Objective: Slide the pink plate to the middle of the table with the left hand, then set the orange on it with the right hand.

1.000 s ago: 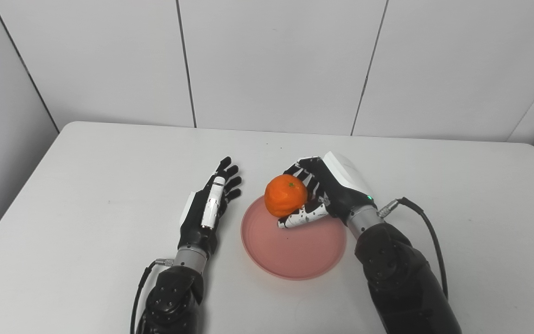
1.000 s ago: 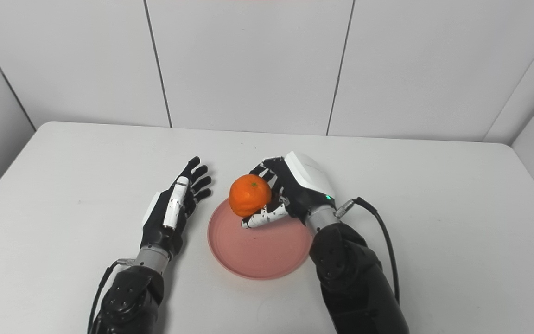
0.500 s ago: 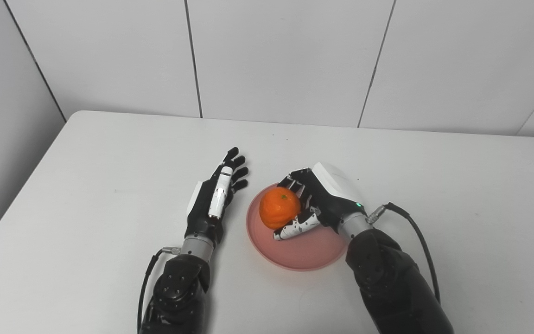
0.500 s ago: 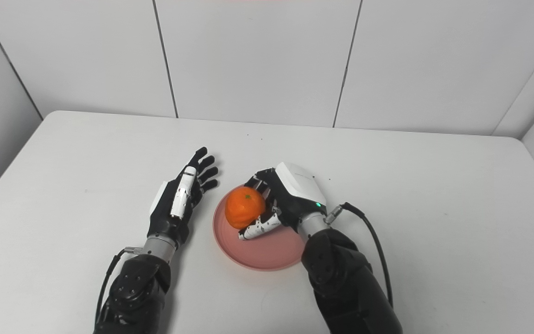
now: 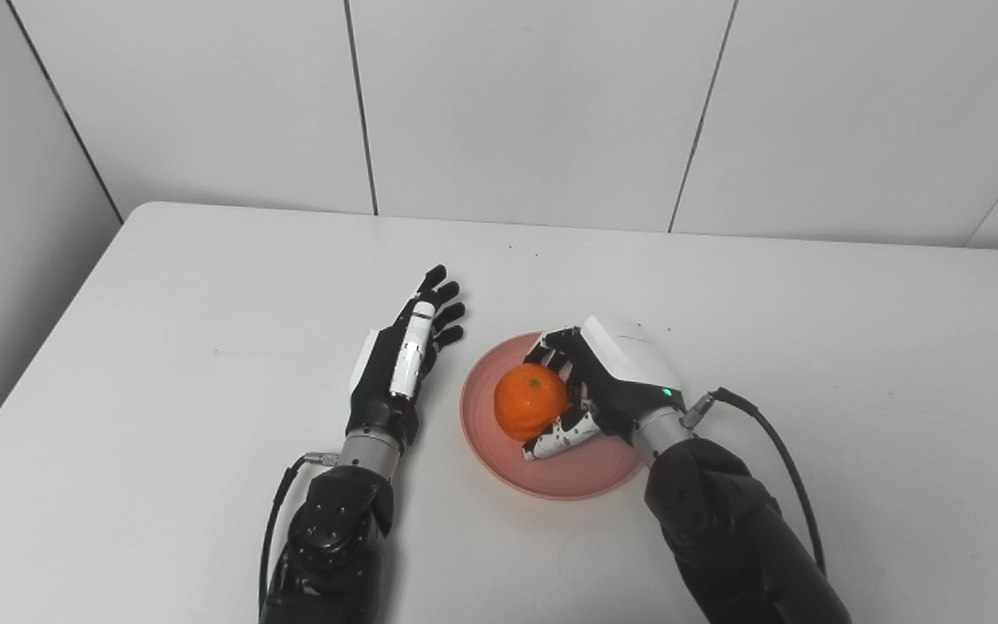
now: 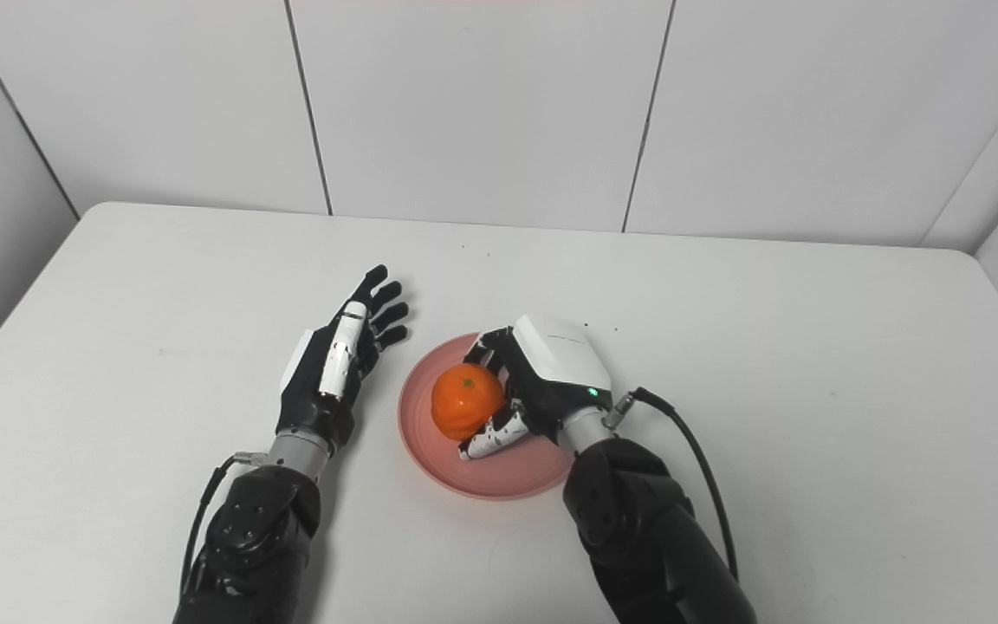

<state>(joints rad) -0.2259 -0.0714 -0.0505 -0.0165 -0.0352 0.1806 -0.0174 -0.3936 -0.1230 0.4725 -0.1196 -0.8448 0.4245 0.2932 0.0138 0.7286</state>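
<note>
Black forearms are entering from the bottom edge, one at lower left of centre, one at lower right. Right hand is sitting over the pink plate, just right of frame centre, fingers and thumb curling around the orange. Orange is lying low inside the plate's rim, toward its left half; cannot tell whether it is touching the plate surface or hanging just above it. Thumb is lying under the fruit's near side, white back of the hand facing up, green light showing near the wrist. Cable is looping off the right wrist. Left hand is resting left of the plate, near its rim but not touching it, fingers spreading straight and pointing toward the upper right, holding nothing. Plate is sitting roughly mid-table. White wall panels are standing behind the far table edge across the top of the frame.
</note>
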